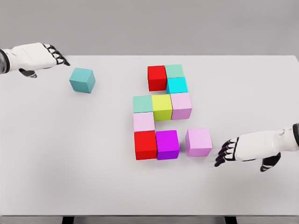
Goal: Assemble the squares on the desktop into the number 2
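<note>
Several coloured cubes form a cluster mid-table: a red cube and green cube on top, a cyan cube below, then a green, yellow and pale pink cube in a row, a pink cube, a red cube and a purple cube. A loose pink cube sits just right of the purple one, with a small gap. My right hand hovers open right of it, not touching. A teal cube lies apart at far left, near my open left hand.
The white table spans the view, with its front edge near the bottom and its far edge against a grey wall. Both arms enter from the sides at table height.
</note>
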You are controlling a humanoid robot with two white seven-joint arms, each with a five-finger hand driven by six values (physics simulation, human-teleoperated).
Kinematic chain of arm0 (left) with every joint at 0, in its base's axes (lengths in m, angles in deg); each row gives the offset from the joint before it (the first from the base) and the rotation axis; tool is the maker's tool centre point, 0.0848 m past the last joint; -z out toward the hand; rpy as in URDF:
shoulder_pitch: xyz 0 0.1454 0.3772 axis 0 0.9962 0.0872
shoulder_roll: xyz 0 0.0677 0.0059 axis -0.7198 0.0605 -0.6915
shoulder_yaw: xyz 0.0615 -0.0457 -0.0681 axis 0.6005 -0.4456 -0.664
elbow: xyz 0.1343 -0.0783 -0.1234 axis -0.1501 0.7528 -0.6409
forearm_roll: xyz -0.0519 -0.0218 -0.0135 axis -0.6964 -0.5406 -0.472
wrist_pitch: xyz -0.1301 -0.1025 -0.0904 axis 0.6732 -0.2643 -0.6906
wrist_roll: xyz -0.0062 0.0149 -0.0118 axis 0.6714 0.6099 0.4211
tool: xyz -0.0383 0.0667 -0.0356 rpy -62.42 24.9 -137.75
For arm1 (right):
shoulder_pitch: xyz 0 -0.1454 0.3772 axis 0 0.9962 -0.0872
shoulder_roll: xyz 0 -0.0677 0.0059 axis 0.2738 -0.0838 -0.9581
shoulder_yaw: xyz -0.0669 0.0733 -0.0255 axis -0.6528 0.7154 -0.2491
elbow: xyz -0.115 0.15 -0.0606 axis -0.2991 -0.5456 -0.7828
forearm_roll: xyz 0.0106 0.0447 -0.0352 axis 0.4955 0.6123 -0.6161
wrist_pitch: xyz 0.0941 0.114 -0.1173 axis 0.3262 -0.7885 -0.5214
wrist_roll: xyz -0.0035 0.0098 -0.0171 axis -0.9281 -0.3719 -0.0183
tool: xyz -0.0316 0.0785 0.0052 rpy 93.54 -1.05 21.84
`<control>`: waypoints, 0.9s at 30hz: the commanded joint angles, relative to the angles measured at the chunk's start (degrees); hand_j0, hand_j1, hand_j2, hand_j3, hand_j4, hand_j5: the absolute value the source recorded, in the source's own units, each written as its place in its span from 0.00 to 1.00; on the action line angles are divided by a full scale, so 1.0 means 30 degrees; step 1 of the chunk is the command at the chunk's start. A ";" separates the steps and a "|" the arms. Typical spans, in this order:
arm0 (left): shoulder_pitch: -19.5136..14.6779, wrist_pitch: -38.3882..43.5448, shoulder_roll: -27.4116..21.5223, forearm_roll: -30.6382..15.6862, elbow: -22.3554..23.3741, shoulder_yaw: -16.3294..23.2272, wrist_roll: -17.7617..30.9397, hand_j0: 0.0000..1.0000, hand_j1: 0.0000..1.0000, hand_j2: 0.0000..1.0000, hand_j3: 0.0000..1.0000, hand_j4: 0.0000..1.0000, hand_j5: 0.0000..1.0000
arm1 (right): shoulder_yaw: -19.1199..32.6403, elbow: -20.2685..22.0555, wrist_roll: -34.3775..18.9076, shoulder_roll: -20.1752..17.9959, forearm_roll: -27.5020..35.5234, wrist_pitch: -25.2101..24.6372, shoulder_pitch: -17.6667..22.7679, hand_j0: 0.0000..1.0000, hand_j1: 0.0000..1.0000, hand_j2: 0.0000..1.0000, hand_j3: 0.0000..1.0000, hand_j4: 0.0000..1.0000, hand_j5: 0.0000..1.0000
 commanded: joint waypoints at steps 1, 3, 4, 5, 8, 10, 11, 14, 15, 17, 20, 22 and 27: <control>0.0000 0.0026 -0.0285 0.0221 0.0010 0.0285 0.0011 0.90 0.90 0.90 0.90 0.90 0.90 | 0.0133 -0.0077 -0.0025 -0.0296 0.0046 -0.0036 -0.0033 1.00 1.00 1.00 1.00 1.00 1.00; 0.0000 0.0026 -0.0314 0.0484 0.0010 0.0315 0.0012 0.87 0.87 0.87 0.87 0.87 0.87 | 0.0133 -0.0252 0.0005 -0.0266 0.0163 -0.0036 -0.0559 1.00 1.00 1.00 1.00 1.00 1.00; 0.0000 0.0026 -0.0314 0.0719 0.0040 0.0636 0.0012 0.87 0.87 0.87 0.87 0.87 0.87 | 0.0133 -0.0369 0.0034 -0.0266 0.0193 -0.0036 -0.0882 1.00 1.00 1.00 1.00 1.00 1.00; 0.0000 0.0026 -0.0314 0.0748 0.0303 0.0754 0.0012 0.87 0.87 0.87 0.87 0.87 0.87 | 0.0133 -0.0428 0.0034 -0.0208 0.0193 -0.0036 -0.0912 1.00 1.00 1.00 1.00 1.00 1.00; 0.0058 0.0026 -0.0285 0.0923 0.0919 0.0842 0.0041 0.87 0.87 0.87 0.87 0.87 0.87 | 0.0133 -0.1218 0.0034 0.0348 0.0193 -0.0036 -0.1175 1.00 1.00 1.00 1.00 1.00 1.00; 0.0088 0.0026 -0.0285 0.0953 0.0919 0.0871 0.0041 0.87 0.87 0.87 0.87 0.87 0.87 | 0.0162 -0.1717 0.0005 0.0729 0.0164 -0.0036 -0.1263 1.00 1.00 1.00 1.00 1.00 1.00; 0.0059 0.0026 -0.0256 0.1012 0.0890 0.1105 0.0041 0.88 0.88 0.88 0.88 0.88 0.88 | 0.0162 -0.2185 -0.0025 0.1051 0.0163 -0.0036 -0.1263 1.00 1.00 1.00 1.00 1.00 1.00; 0.0058 0.0026 -0.0109 0.1012 0.0743 0.1545 0.0041 0.88 0.88 0.88 0.88 0.88 0.88 | 0.0162 -0.2860 -0.0025 0.1697 0.0134 -0.0036 -0.1263 1.00 1.00 1.00 1.00 1.00 1.00; 0.0058 0.0026 -0.0109 0.1012 0.0714 0.1545 0.0041 0.88 0.88 0.88 0.88 0.88 0.88 | 0.0162 -0.2889 -0.0025 0.1726 0.0134 -0.0036 -0.1263 1.00 1.00 1.00 1.00 1.00 1.00; 0.0058 0.0026 -0.0021 0.1012 0.0684 0.1574 0.0099 0.88 0.88 0.88 0.88 0.88 0.88 | 0.0162 -0.3123 -0.0054 0.2077 0.0134 -0.0036 -0.1263 1.00 1.00 1.00 1.00 1.00 1.00; 0.0000 0.0026 0.0037 0.1012 0.0567 0.1926 0.0099 0.88 0.88 0.88 0.88 0.88 0.88 | 0.0162 -0.3475 -0.0054 0.2605 0.0076 -0.0036 -0.1234 1.00 1.00 1.00 1.00 1.00 1.00; 0.0029 0.0026 0.0212 0.0982 0.0362 0.1926 0.0099 0.88 0.88 0.88 0.88 0.88 0.88 | 0.0162 -0.3446 -0.0054 0.2751 -0.0130 -0.0036 -0.1234 1.00 1.00 1.00 1.00 1.00 1.00; -0.0030 0.0026 0.0769 0.0953 0.0303 0.2219 0.0099 0.88 0.88 0.88 0.88 0.88 0.88 | 0.0133 -0.3475 -0.0054 0.2898 -0.0188 -0.0036 -0.1234 1.00 1.00 1.00 1.00 1.00 1.00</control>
